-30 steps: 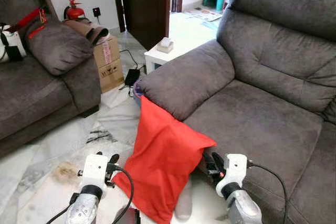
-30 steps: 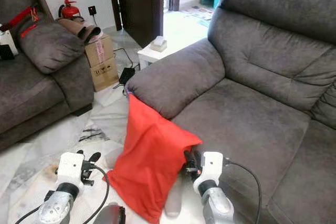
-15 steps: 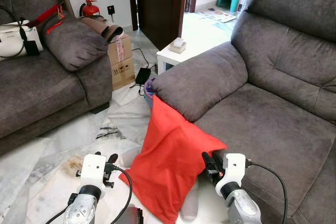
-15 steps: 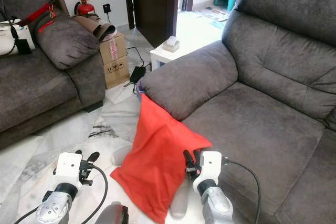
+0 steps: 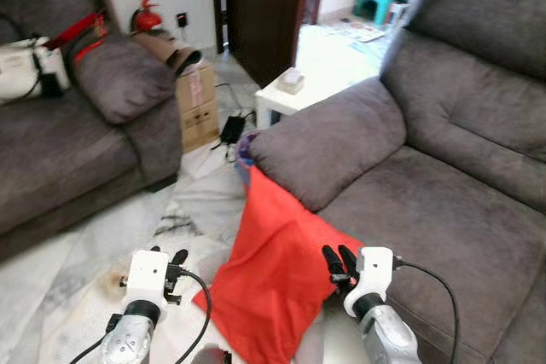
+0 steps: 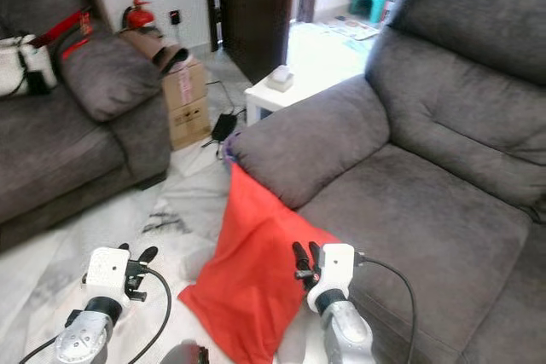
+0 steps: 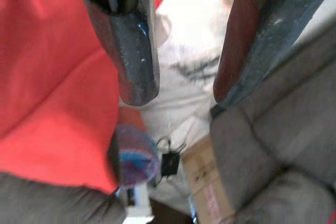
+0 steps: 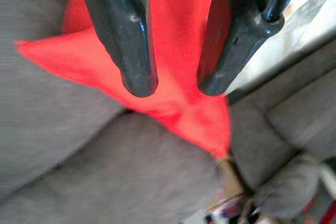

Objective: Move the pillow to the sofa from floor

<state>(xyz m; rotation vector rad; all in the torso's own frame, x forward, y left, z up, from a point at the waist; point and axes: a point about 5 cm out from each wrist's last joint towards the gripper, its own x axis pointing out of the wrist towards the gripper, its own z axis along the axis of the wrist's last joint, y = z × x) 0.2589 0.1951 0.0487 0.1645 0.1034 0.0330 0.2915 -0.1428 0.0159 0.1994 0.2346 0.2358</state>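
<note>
A red pillow [image 5: 275,274] stands on the floor, leaning against the front of the grey sofa [image 5: 431,202] just under its armrest [image 5: 328,138]. My left gripper [image 5: 173,259] is open, low at the pillow's left edge and a little apart from it. My right gripper [image 5: 333,259] is open at the pillow's right corner, over the sofa's front edge. In the left wrist view the fingers [image 7: 135,40] stand spread, with the red pillow [image 7: 47,87] off to one side. In the right wrist view the open gripper [image 8: 176,85] points at the pillow's corner [image 8: 178,98] lying on grey fabric.
A second grey sofa [image 5: 60,159] stands at the left with a cushion [image 5: 119,78] and a white bag [image 5: 21,66]. Behind are a cardboard box [image 5: 198,104], a fire extinguisher [image 5: 147,16], a white side table [image 5: 294,95] and a cabled adapter [image 5: 230,130] on the marble floor.
The whole picture has shifted, so the camera has moved. The pillow still leans on the sofa, and both grippers stay open on either side of it.
</note>
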